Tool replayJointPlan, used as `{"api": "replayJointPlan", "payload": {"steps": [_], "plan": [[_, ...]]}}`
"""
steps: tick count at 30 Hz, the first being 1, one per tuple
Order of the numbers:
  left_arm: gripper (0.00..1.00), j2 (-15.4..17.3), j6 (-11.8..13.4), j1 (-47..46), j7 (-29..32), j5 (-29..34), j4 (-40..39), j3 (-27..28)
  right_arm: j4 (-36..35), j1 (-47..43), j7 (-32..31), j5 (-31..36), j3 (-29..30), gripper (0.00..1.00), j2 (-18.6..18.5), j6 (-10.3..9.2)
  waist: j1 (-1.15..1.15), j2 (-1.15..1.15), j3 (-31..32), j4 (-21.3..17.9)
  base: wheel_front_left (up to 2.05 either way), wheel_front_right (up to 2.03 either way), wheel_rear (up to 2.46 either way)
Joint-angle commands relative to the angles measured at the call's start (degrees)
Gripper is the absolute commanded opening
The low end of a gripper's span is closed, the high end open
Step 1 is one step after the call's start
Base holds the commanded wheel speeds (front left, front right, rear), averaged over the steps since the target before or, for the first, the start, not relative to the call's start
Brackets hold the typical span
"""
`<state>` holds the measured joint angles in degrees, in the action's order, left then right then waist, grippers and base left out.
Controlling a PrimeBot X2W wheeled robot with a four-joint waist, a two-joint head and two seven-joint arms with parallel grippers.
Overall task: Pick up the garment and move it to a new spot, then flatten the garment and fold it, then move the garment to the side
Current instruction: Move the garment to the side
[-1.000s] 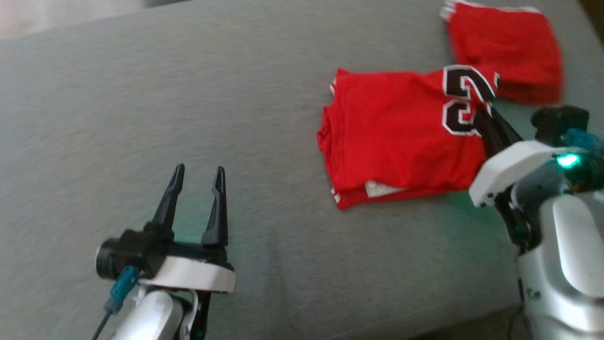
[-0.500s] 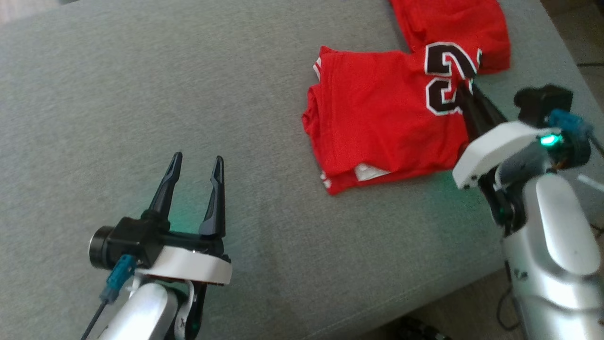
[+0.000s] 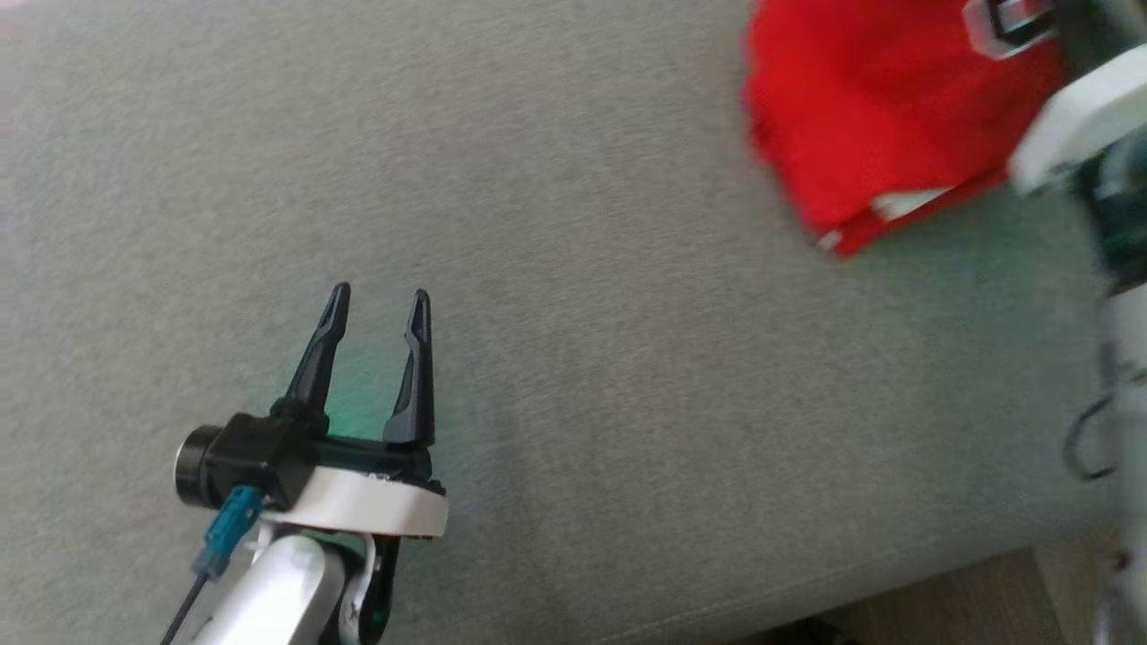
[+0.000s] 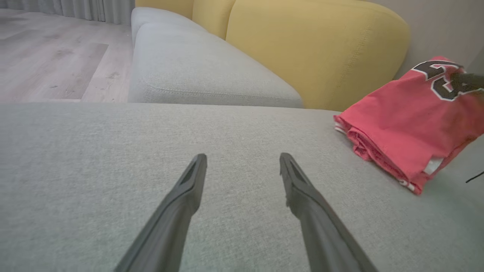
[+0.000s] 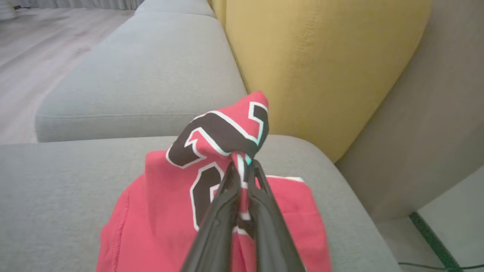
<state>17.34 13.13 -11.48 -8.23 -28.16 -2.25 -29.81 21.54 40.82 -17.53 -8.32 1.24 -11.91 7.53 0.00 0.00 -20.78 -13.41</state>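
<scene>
The right gripper (image 5: 244, 166) has its fingers pressed together on a small bunch of the red jersey (image 5: 159, 211), pinching the cloth where the black number is printed. That bunch stands up just past the fingertips. The rest of the folded jersey hangs from the raised fingers, its gripped side lifted off the grey seat cushion (image 5: 56, 196).

The left gripper (image 4: 242, 162) has its fingers spread with nothing between them, over bare cushion. The jersey is well off to the right of them.

The main risk is the grip itself. It carries the whole folded stack by a small bunch of cloth, so a pull from here may drag the fold open. A grip this small on thin cloth may also slip if the lower layers catch on the fabric of the seat.

The cushion's edge runs close on the right of the right fingers, so a move that way could carry part of the jersey over it. The left gripper is too far off to steady anything.
</scene>
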Motion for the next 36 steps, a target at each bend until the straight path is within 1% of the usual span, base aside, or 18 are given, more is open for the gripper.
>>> {"api": "replayJointPlan", "payload": {"steps": [1,5,7,8,11,12,13,14,15,16,17,22,26,32,36], "plan": [[1.00,0.11,0.36,-2.26,-0.71,0.31,-1.68,1.41,-1.46,2.99,-0.49,0.05,0.75,0.00,-2.59,-0.04,0.00,0.00,-1.30,2.11,0.00,0.00,0.00],[1.00,-0.25,0.28,-2.68,-1.11,0.43,-1.28,1.02,0.42,5.18,-1.76,0.29,3.52,0.00,-7.54,-0.04,0.00,0.00,-2.65,4.54,0.00,0.00,0.00],[1.00,-0.38,0.16,-3.07,-1.37,0.41,-1.12,0.98,1.60,5.98,-2.22,0.50,5.36,0.00,-9.49,-0.04,0.00,0.00,-3.28,5.59,0.00,0.00,0.00],[1.00,-0.46,-0.01,-3.46,-1.59,0.40,-0.92,0.92,2.95,6.60,-2.29,1.05,7.16,0.00,-11.03,-0.04,0.00,0.00,-3.85,6.43,0.00,0.00,0.00],[1.00,-0.66,-0.10,-3.95,-1.69,0.58,-0.88,0.57,4.80,7.14,-0.82,2.88,8.90,0.00,-12.76,-0.04,0.00,0.00,-4.72,7.49,0.00,0.00,0.00],[1.00,-0.70,-0.11,-4.06,-1.71,0.61,-0.85,0.48,5.64,7.02,-0.48,3.93,8.68,0.00,-13.22,-0.04,0.00,0.00,-4.94,7.71,0.00,0.00,0.00],[1.00,-0.74,-0.17,-4.19,-1.73,0.65,-0.79,0.36,6.37,7.03,0.23,4.75,8.59,0.04,-13.54,-0.04,0.00,0.00,-5.18,7.96,0.00,0.00,0.00],[1.00,-0.74,-0.17,-4.19,-1.73,0.65,-0.79,0.36,6.37,7.03,0.23,4.75,8.59,0.04,-13.54,-0.04,0.00,0.00,-5.18,7.96,0.00,0.00,0.00],[1.00,-0.76,-0.24,-4.34,-1.77,0.66,-0.69,0.29,7.13,7.21,1.26,5.50,9.00,0.34,-13.59,-0.04,0.00,0.00,-5.35,8.14,0.00,0.00,0.00],[1.00,-0.78,-0.31,-4.51,-1.78,0.67,-0.61,0.22,8.05,7.25,1.90,6.41,9.14,0.59,-13.70,-0.04,0.00,0.00,-5.55,8.33,0.00,0.00,0.00],[1.00,-0.80,-0.35,-4.67,-1.81,0.67,-0.50,0.18,8.99,7.34,2.52,7.24,9.46,1.00,-13.70,-0.04,0.00,0.00,-5.66,8.44,0.00,0.00,0.00],[1.00,-0.82,-0.40,-5.10,-1.86,0.66,-0.02,-0.02,13.91,8.06,6.89,11.67,11.95,1.00,-13.04,-0.04,0.00,0.00,-5.86,8.60,0.00,0.00,0.00],[1.00,-0.77,-0.12,-5.04,-1.74,0.65,0.12,-0.11,17.03,9.09,10.08,13.24,12.59,1.00,-11.01,-0.04,0.00,0.00,-5.27,8.27,0.00,0.00,0.00],[1.00,-0.72,0.08,-4.74,-1.89,0.27,0.39,-0.04,18.58,10.65,13.64,12.52,9.98,1.00,-8.18,-0.04,0.00,0.00,-2.84,7.89,0.00,0.00,0.00],[1.00,-0.87,0.13,-4.27,-2.66,-0.46,1.23,0.54,18.50,10.36,15.75,11.93,6.51,1.00,-6.75,-0.04,0.00,0.00,0.08,8.31,0.00,0.00,0.00]]}}
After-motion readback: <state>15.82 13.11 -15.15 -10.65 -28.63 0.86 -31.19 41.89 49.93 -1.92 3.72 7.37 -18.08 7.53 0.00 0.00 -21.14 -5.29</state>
